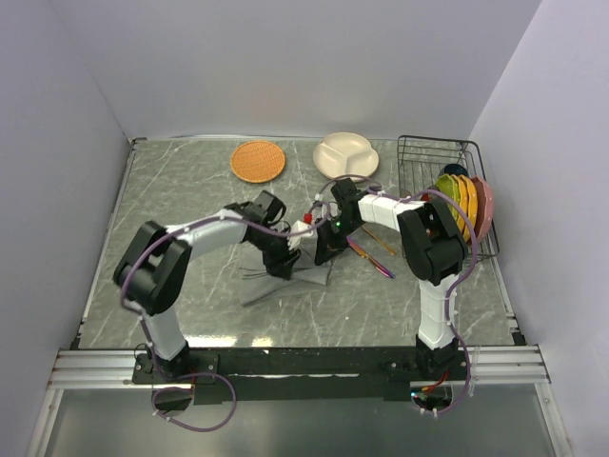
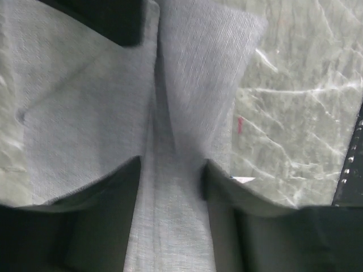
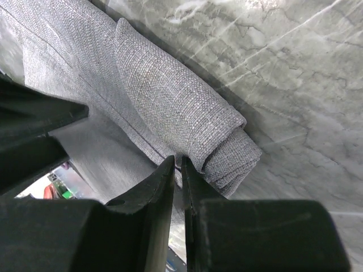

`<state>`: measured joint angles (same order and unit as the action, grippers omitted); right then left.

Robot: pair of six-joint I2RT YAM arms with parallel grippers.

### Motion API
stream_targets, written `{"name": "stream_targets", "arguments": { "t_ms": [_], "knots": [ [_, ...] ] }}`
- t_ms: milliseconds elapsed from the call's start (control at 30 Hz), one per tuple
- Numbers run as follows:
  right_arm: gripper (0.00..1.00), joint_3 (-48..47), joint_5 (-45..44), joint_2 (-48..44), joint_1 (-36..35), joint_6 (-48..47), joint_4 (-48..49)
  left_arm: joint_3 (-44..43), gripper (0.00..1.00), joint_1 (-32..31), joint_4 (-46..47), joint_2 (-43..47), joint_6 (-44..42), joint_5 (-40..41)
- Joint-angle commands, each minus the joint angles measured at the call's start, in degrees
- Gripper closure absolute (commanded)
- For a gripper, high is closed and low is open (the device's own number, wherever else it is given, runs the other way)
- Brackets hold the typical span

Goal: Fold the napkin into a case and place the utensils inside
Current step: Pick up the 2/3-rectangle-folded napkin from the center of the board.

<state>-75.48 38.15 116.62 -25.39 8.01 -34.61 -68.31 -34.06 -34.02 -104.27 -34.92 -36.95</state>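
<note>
Right fingers (image 3: 142, 201) clenched on a layer of the napkin (image 3: 170, 102) beside its rolled corner, left fingers (image 2: 96, 226) released astride its ridge on the desk (image 2: 295, 113): hold that pinch firm and draw the fold flat.

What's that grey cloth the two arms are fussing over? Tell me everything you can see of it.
The napkin is a plain grey woven cloth, soft-looking, lying partly folded and rumpled near the middle of the marbled table. One end is rolled over into a thick bundle; a raised crease runs along another part. The left gripper straddles that crease, jaws apart. The right gripper, jaws almost together, pinches a layer beside the rolled end. The utensils lie just to its right.
</note>
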Motion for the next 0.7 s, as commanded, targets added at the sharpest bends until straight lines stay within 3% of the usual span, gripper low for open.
{"name": "stream_targets", "arguments": {
  "t_ms": [0,200,333,500,600,667],
  "knots": [
    [0.81,-0.5,-9.1,2.2,0.2,-2.6,-0.8,9.1,0.41,-3.6,9.3,11.4,-1.1,6.2],
    [0.81,-1.6,-9.2,2.4,0.2,-2.5,-1.2,20.1,0.38,-14.3,19.4,18.6,-0.9,18.0],
    [0.81,-2.3,-9.5,2.6,0.2,-2.7,-1.9,23.0,0.41,-17.2,23.2,17.5,-1.2,25.3],
    [0.81,-1.9,-9.6,2.7,0.2,-2.7,-1.7,24.1,0.44,-19.3,24.6,14.8,-3.1,28.8],
    [0.81,-1.9,-9.8,2.8,0.2,-2.8,-1.7,24.4,0.58,-19.8,24.4,12.9,-4.6,29.5],
    [0.81,-1.8,-9.9,2.7,0.1,-3.1,-1.6,23.8,0.75,-19.8,22.5,11.4,-5.4,29.4]
  ]
}}
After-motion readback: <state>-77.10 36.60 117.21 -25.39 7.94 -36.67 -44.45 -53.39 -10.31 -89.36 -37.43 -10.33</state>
